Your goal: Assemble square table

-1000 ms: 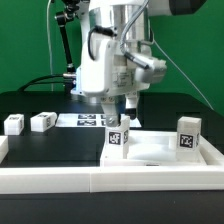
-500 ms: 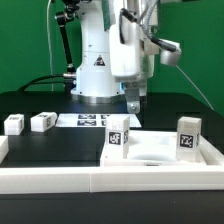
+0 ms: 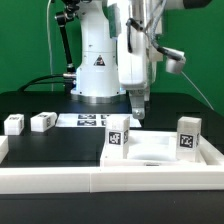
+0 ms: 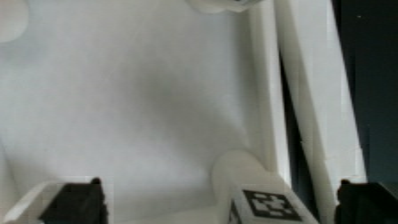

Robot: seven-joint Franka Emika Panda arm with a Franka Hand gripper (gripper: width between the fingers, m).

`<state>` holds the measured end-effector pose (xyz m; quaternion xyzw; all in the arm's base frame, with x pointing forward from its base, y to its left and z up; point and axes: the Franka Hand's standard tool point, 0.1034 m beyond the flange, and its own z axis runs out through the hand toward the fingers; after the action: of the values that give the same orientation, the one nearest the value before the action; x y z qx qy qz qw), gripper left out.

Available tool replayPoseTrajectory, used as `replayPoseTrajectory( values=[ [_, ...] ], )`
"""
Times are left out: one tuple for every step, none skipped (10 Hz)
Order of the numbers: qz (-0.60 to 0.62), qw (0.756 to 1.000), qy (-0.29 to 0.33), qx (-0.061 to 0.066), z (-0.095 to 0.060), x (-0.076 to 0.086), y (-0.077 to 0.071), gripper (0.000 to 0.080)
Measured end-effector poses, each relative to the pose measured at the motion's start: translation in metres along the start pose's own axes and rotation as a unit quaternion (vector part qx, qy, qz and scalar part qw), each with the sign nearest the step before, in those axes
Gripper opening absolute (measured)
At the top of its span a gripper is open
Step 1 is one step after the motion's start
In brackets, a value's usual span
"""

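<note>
Legs (image 3: pixel 118 136) four — two loose, two standing on one slab (image 3: pixel 155 150).

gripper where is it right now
In the exterior view the open gripper hangs right of centre, just to the right of the top of the upright leg standing at that view's left end of the square tabletop.

white glossy arm (image 3: pixel 132 60) with black cables (image 3: pixel 57 45) and white gripper (image 3: pixel 137 104).

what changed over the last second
The gripper rose from around the upright leg at the tabletop corner and shifted toward the exterior view's right. Its jaws are open and hold nothing. That leg stayed standing where it was. The other upright leg and the two loose legs did not move.
</note>
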<state>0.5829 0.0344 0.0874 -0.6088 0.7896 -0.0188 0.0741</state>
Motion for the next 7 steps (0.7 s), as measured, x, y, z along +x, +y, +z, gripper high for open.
replayPoseTrajectory(
  values=[
    [-0.006,1.0,0.003,-0.006,0.0045,-0.001,0.0088,0.0649],
    [-0.008,1.0,0.004,-0.009,0.0064,-0.0026,0.0123,0.0649],
    [-0.008,1.0,0.004,-0.009,0.0061,-0.0022,0.0117,0.0649],
    [-0.008,1.0,0.004,-0.009,0.0063,-0.0023,0.0118,0.0649],
    [-0.008,1.0,0.004,-0.009,0.0065,-0.0022,0.0119,0.0649],
    [-0.008,1.0,0.004,-0.009,0.0069,-0.0024,0.0125,0.0649],
    [-0.008,1.0,0.006,-0.013,0.01,-0.0043,0.0188,0.0649]
  ],
)
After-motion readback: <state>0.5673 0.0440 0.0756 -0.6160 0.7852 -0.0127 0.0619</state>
